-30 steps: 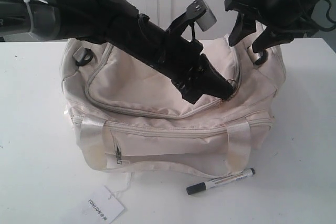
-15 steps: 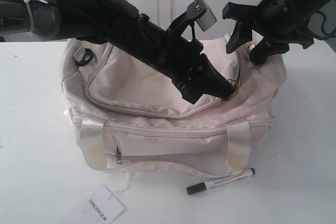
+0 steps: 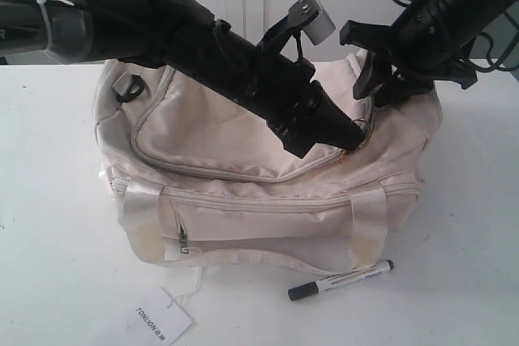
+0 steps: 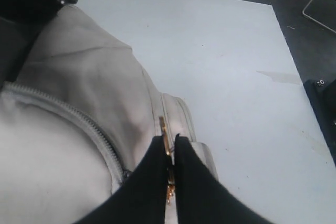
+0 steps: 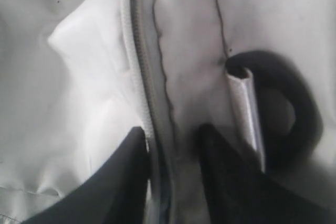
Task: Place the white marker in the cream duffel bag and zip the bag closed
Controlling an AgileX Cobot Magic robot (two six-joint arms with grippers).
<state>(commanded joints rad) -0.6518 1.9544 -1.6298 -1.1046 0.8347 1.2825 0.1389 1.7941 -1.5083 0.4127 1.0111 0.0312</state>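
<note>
White marker (image 3: 340, 279): white barrel, black cap, dark print too small to read. It lies on the worktop (image 3: 462, 224) just in front of the cream duffel bag (image 3: 243, 200), outside it. Hang tag (image 3: 158, 319) reads "TONLION". Left end effector (image 4: 170, 142) is clamped on the gold ring pull (image 4: 163, 129). Right end effector (image 5: 173, 135) has its jaws apart, astride the bag's zipper seam.

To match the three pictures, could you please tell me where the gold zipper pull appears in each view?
Exterior view: the gold zipper pull sits at the tip of the left hand, atop the cream duffel bag.
Left wrist view: pinched between that hand's fingers.
Right wrist view: not in it.
Shared landmark: the top zipper.
</note>
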